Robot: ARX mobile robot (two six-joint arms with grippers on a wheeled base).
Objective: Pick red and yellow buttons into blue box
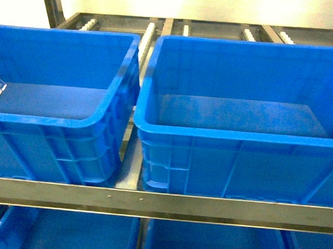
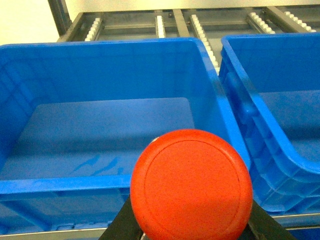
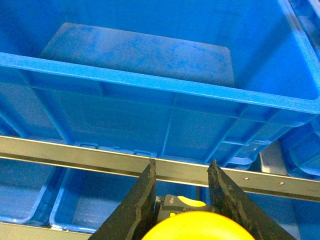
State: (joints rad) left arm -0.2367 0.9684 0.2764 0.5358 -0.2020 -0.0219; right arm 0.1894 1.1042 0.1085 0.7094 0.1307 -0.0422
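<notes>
Red button (image 2: 191, 184) pinched in left gripper (image 2: 187, 220), hanging just before the left blue box (image 2: 125, 50). Yellow button (image 3: 192, 226) squeezed in right gripper (image 3: 181, 192), low by the metal rail (image 3: 75, 152). Lift over each rim, then let go gently.

A: Right gripper (image 3: 181, 175)?
B: Black fingers closed around yellow button (image 3: 192, 226), bottom edge of view.
A: Beyond?
B: Blue box (image 3: 150, 85) on steel shelf rail (image 3: 75, 152); more bins below.

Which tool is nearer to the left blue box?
Left. The left tool, holding the red button, faces the left blue box; the right tool, with the yellow button, faces the right box.
</notes>
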